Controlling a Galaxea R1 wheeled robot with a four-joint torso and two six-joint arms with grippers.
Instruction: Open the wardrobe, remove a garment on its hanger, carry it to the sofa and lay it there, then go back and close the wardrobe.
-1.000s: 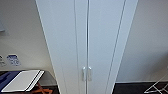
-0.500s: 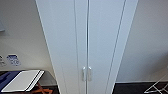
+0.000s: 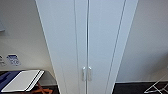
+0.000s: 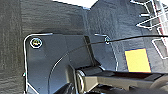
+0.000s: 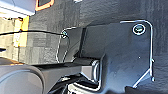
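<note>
Head view: the wardrobe stands directly ahead against a pale wall, both doors closed and meeting at the centre seam, where the paired white handles sit side by side low on the doors. Left of the wardrobe, a flat white board lies tilted near the floor; right of the wardrobe, a wire rack rests on dark carpet. Wrist views show dark carpet and a yellow floor patch; whether either end effector is wide or narrow cannot be told.
</note>
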